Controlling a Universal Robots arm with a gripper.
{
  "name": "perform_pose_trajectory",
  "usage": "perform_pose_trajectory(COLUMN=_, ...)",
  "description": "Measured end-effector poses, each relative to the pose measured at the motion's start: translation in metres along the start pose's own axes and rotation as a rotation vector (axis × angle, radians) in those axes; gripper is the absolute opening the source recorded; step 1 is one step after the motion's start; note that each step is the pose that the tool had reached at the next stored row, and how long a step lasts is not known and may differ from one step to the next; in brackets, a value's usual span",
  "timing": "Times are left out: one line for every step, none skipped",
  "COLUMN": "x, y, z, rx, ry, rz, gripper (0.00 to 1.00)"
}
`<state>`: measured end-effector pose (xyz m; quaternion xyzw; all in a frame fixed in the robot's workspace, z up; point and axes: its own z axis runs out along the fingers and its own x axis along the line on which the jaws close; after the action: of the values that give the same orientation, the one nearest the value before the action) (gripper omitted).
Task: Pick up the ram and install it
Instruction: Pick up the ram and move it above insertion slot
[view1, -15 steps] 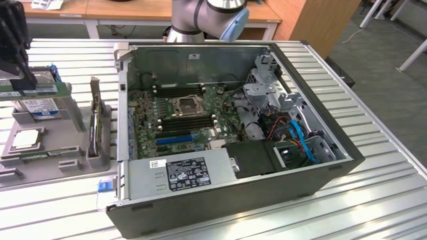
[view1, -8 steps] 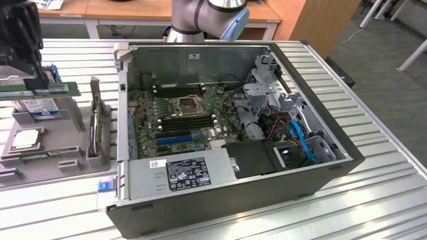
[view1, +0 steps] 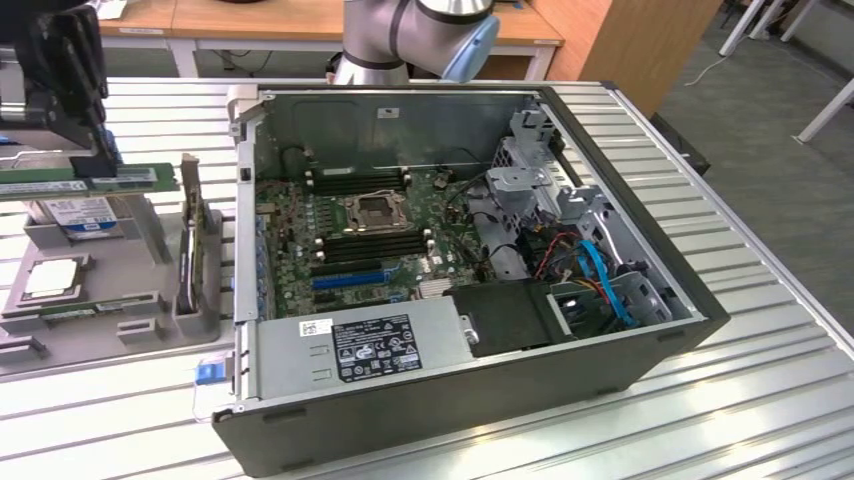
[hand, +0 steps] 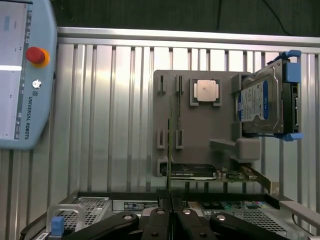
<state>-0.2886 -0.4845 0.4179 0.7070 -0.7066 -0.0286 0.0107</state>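
The ram (view1: 100, 182) is a long green stick, and my gripper (view1: 96, 163) is shut on its upper edge. It hangs level over the grey parts tray (view1: 147, 225) at the exterior view's left, beside the open computer case (view1: 641, 350). In the wrist view the ram (hand: 170, 145) shows edge-on as a thin line running out from between my shut fingertips (hand: 170, 202), above the tray (hand: 200, 130). The motherboard's black memory slots (view1: 378, 243) lie inside the case, to both sides of the processor socket (view1: 372, 209).
On the tray lie a hard drive (view1: 78, 215) with a blue label, a square silver processor (view1: 47, 278), a second green stick (view1: 83, 304) and an upright expansion card (view1: 194, 240). A teach pendant (hand: 22, 75) rests on the slatted table. Drive cages and cables fill the case's right side (view1: 587, 260).
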Motion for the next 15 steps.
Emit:
perform_pose_trajectory(x=0.0, y=-0.0019, z=-0.0002, rx=-0.0003, ry=0.0001, rz=0.0, gripper=0.11)
perform_pose_trajectory(x=0.0, y=-0.0038, z=-0.0002, rx=-0.0005, ry=0.0, rz=0.0, gripper=0.11)
perform_pose_trajectory(x=0.0, y=-0.0057, z=-0.0003, rx=-0.0008, ry=0.0, rz=0.0, gripper=0.11)
perform_pose_trajectory(x=0.0, y=-0.0078, z=-0.0005, rx=-0.0011, ry=0.0, rz=0.0, gripper=0.11)
perform_pose_trajectory(x=0.0, y=-0.01, z=-0.0005, rx=-0.0014, ry=-0.0001, rz=0.0, gripper=0.11)
perform_pose_trajectory(x=0.0, y=-0.0123, z=-0.0006, rx=-0.0016, ry=-0.0001, rz=0.0, gripper=0.11)
perform_pose_trajectory(x=0.0, y=-0.0147, z=-0.0008, rx=-0.0018, ry=-0.0002, rz=0.0, gripper=0.11)
perform_pose_trajectory(x=0.0, y=-0.017, z=-0.0009, rx=-0.0022, ry=-0.0002, rz=0.0, gripper=0.11)
perform_pose_trajectory(x=0.0, y=-0.0195, z=-0.001, rx=-0.0024, ry=-0.0002, rz=0.0, gripper=0.11)
perform_pose_trajectory(x=0.0, y=-0.0221, z=-0.0012, rx=-0.0029, ry=-0.0002, rz=0.0, gripper=0.11)
perform_pose_trajectory(x=0.0, y=-0.0249, z=-0.0014, rx=-0.0034, ry=-0.0002, rz=0.0, gripper=0.11)
perform_pose_trajectory(x=0.0, y=-0.028, z=-0.0016, rx=-0.004, ry=-0.0003, rz=0.0, gripper=0.11)
perform_pose_trajectory(x=0.0, y=-0.0312, z=-0.0017, rx=-0.0046, ry=-0.0004, rz=0.0, gripper=0.11)
perform_pose_trajectory(x=0.0, y=-0.0345, z=-0.002, rx=-0.0054, ry=-0.0005, rz=0.0, gripper=0.11)
perform_pose_trajectory(x=0.0, y=-0.0378, z=-0.0021, rx=-0.0059, ry=-0.0007, rz=0.0, gripper=0.11)
